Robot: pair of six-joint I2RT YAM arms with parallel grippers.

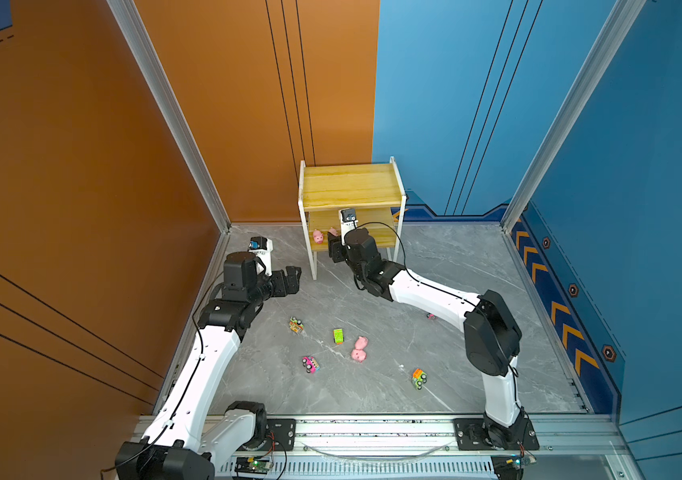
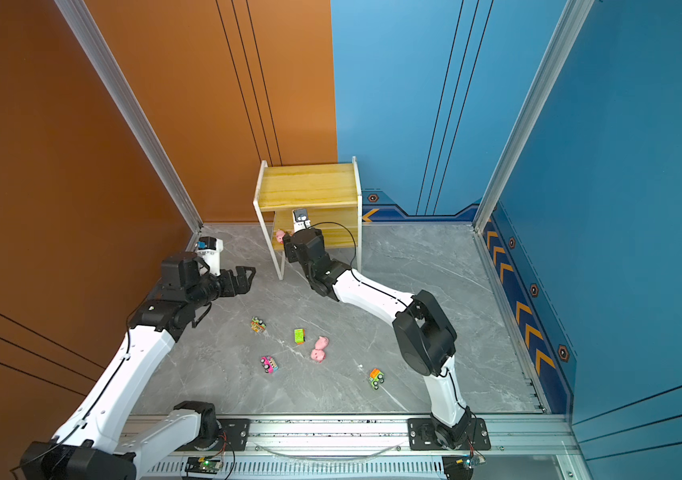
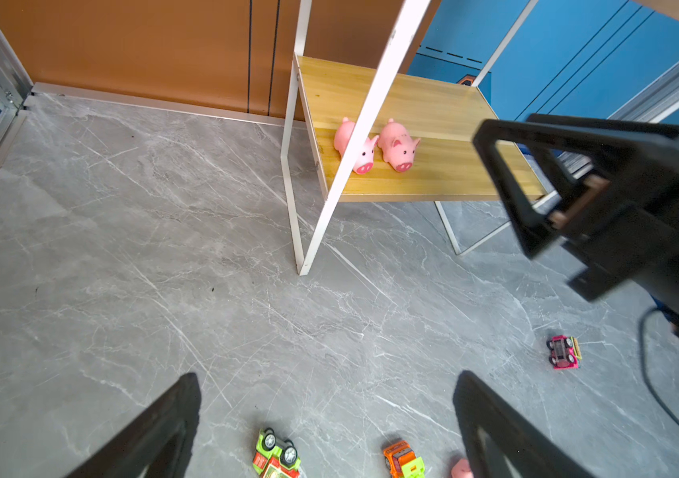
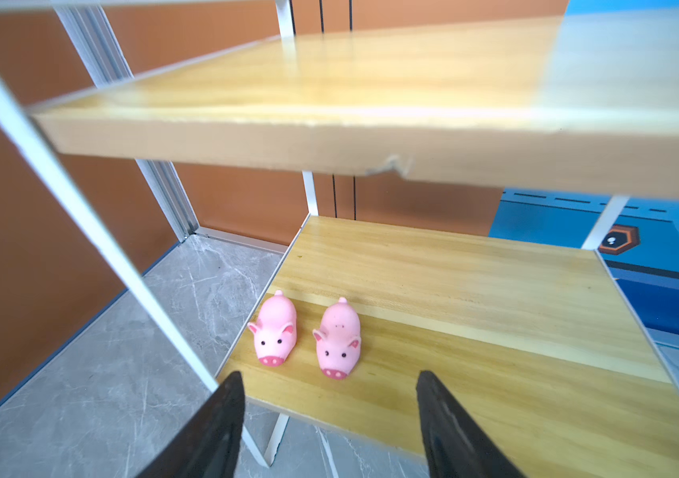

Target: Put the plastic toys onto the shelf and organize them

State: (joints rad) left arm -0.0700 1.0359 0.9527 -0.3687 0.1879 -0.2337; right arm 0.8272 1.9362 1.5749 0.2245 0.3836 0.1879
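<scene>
Shelf: the two-tier shelf (image 1: 349, 185) stands at the back of the grey floor (image 1: 476, 365); its top board is bare.
Toys placed: two pink pigs, the left pig (image 4: 274, 331) and the right pig (image 4: 337, 339), stand side by side, apart, snouts outward, at the left front of the lower board (image 4: 474, 323).
Right gripper: the right gripper (image 4: 329, 378) is at the front edge of the lower board, just before the right pig; its jaws stand well apart and grip nothing.
Left gripper: the left gripper (image 1: 292, 280) hovers over the floor left of the shelf, spread wide and empty.
Toys left: two floor pigs (image 1: 359, 349) touching near the middle; a green-and-orange vehicle (image 1: 296, 325); a green vehicle (image 1: 338, 336); a pink vehicle (image 1: 310, 364); another green-and-orange vehicle (image 1: 419, 378).
Poorly seen: a small pink car (image 3: 563, 351), mostly hidden under the right forearm in both top views, appears to lie wheels-up.
Step in hand: letting go of a pig on the lower board; that placing looks done.
Next move: draw the right gripper straight back clear of the frame without nudging the pigs, then fetch a floor pig for the same row.
</scene>
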